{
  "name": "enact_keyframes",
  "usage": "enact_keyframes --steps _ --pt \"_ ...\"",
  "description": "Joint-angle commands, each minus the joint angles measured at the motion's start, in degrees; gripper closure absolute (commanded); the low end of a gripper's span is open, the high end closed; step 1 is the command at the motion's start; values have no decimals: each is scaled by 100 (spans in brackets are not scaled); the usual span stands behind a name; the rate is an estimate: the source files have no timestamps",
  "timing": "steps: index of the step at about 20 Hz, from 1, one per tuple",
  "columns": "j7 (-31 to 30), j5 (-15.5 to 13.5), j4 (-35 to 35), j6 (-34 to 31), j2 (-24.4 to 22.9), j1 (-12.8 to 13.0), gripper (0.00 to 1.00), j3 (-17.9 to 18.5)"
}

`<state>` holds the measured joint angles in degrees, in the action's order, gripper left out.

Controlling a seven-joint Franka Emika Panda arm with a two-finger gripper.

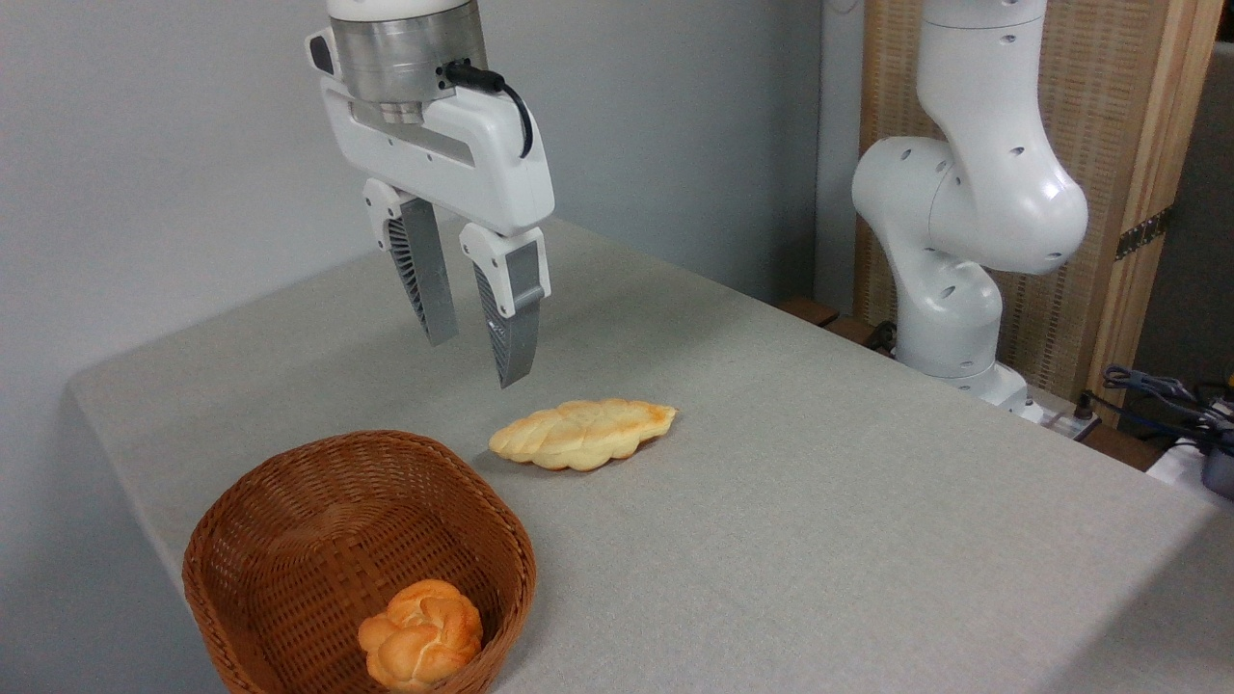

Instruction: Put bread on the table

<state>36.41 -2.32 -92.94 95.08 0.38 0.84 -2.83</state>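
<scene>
The bread [421, 648], a small round knotted roll with a glossy orange-golden crust, lies inside the wicker basket [289, 540] on the table [819, 501]. The gripper [472, 357] hangs above, fingers spread, holding nothing.

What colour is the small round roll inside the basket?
Orange-golden with a glossy knotted crust; the roll shows clearly in the fixed camera view.
</scene>
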Motion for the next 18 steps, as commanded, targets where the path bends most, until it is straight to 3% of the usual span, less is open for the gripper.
enact_keyframes --steps 1,15,18 --pt "-73 -215 -127 116 -56 -5 0 54" --pt "-73 -216 -163 134 -65 -102 0 55" --pt "-125 -234 -469 580 -134 -111 0 46"
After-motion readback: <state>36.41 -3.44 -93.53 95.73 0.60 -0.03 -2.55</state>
